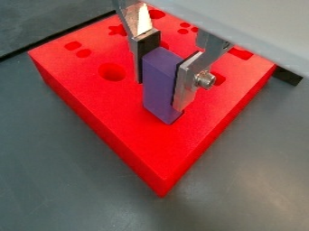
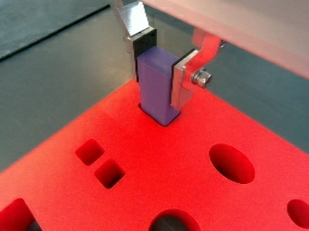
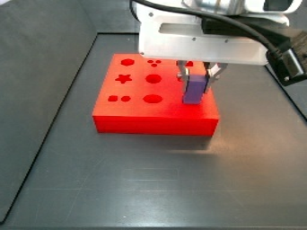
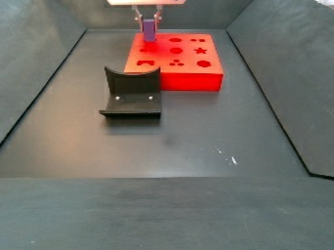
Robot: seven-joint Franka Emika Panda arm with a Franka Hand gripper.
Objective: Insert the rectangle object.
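Observation:
The rectangle object (image 1: pixel 157 88), a slim purple-blue bar, stands upright with its lower end in a slot near a corner of the red block (image 1: pixel 108 117). My gripper (image 1: pixel 165 79) is shut on the bar, with a silver finger plate on each side of its upper part. Both wrist views show this; the bar (image 2: pixel 157 86) meets the red block (image 2: pixel 145 171) with a thin dark outline round its foot. In the side views the gripper (image 3: pixel 196 74) holds the bar (image 3: pixel 192 90) over the block's edge (image 3: pixel 150 112), and the bar (image 4: pixel 148 29) stands at a corner of the block.
The red block has several shaped holes, among them round ones (image 2: pixel 229 162) and square ones (image 2: pixel 99 164). The fixture (image 4: pixel 131 93) stands on the dark floor in front of the block. Dark walls (image 4: pixel 39 88) ring the floor.

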